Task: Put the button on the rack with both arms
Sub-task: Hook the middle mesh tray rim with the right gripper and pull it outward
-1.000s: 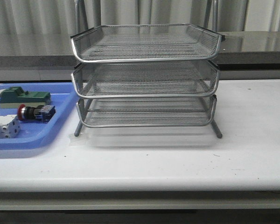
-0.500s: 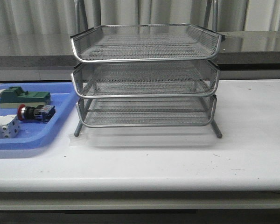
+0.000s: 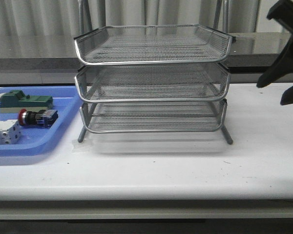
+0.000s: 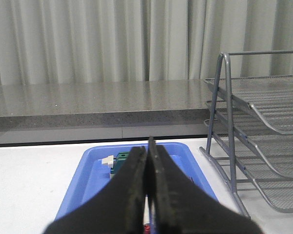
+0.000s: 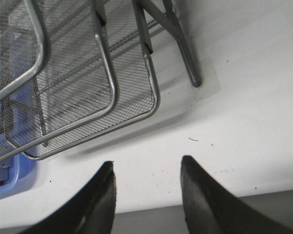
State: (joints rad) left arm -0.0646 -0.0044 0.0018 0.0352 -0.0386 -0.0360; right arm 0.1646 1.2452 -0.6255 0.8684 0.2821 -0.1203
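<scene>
The button [image 3: 34, 117], with its red head, black body and blue rear, lies on its side in the blue tray [image 3: 39, 146] at the left of the table. The three-tier silver wire rack [image 3: 151, 61] stands in the middle. My right gripper [image 3: 272, 93] hangs at the rack's upper right, above the table; in the right wrist view it [image 5: 146, 165] is open and empty, the rack's [image 5: 107, 83] bottom corner just beyond it. My left gripper [image 4: 147, 153] is shut on nothing above the tray [image 4: 95, 165], hiding nearly all of the button. It is out of the front view.
A green-and-beige block [image 3: 24, 101] and a white terminal block [image 3: 5, 132] share the tray with the button. A grey stone ledge [image 3: 263, 48] and curtains run behind the table. The rack's legs [image 3: 228, 136] rest on the white tabletop.
My right gripper has come into the front view at the upper right, where nothing showed before. The rack, tray and button have not moved.
</scene>
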